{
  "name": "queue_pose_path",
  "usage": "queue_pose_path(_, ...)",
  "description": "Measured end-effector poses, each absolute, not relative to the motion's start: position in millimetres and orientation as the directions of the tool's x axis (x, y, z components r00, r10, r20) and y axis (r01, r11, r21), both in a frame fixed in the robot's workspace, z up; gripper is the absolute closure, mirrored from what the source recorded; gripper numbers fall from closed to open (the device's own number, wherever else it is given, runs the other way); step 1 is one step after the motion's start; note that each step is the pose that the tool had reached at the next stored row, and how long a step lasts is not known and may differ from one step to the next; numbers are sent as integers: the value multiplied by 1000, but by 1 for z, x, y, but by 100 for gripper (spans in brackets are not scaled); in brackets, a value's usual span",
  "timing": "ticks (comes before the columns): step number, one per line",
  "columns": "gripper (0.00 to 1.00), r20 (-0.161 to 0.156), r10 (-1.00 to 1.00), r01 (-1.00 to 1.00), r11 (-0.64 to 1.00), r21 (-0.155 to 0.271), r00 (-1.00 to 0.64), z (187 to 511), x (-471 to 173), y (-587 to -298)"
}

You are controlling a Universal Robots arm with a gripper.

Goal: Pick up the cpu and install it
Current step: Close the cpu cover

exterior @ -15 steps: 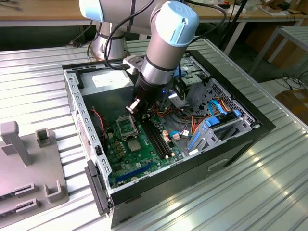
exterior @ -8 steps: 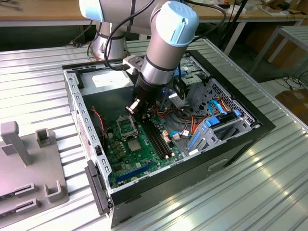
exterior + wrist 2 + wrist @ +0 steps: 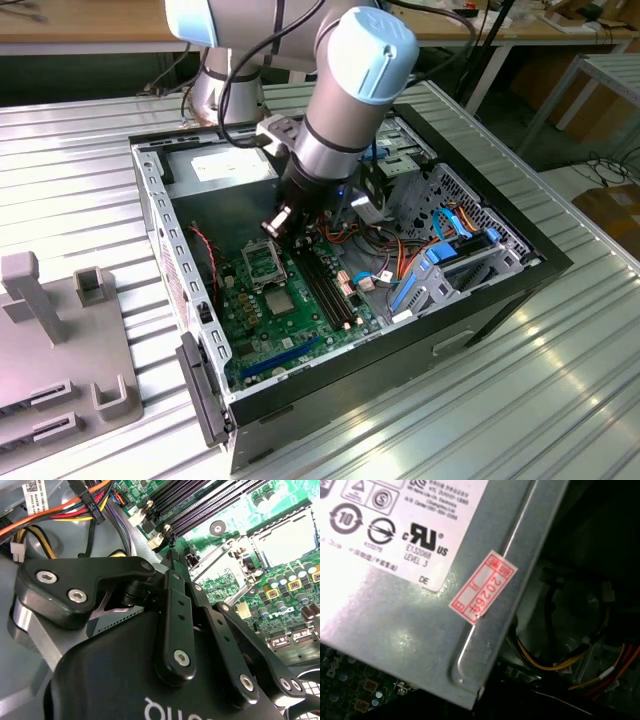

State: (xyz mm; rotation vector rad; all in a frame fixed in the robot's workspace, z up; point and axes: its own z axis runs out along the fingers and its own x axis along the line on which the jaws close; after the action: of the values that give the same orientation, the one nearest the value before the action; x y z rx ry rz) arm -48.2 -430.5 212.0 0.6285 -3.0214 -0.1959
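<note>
Exterior view: you see the cpu (image 3: 278, 300) lying flat on the motherboard (image 3: 250, 335), just beside the memory slots (image 3: 325, 285). The second wrist view adds the gripper (image 3: 172, 562), seen from behind. Its own body hides the far end, so you cannot tell its opening or load.

We see a ribbed metal tabletop (image 3: 520, 400) with bright glare streaks along its ridges. A wooden workbench (image 3: 90, 25) runs along the back, dark underneath. At the exterior view's right stands a second metal table (image 3: 615, 75), with a cardboard box (image 3: 615, 210) on the grey floor (image 3: 570, 180).
</note>
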Motion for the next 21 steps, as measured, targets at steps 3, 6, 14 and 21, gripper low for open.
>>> queue_pose_path(3, 89, 21, -400, -394, 909, 137, -916, 211, -48, -431)
queue_pose_path(6, 89, 21, -400, -394, 909, 138, -916, 211, -48, -431)
queue_pose_path(14, 89, 19, -400, -394, 908, 143, -916, 211, -46, -431)
queue_pose_path(21, 89, 19, -400, -394, 908, 142, -916, 210, -45, -431)
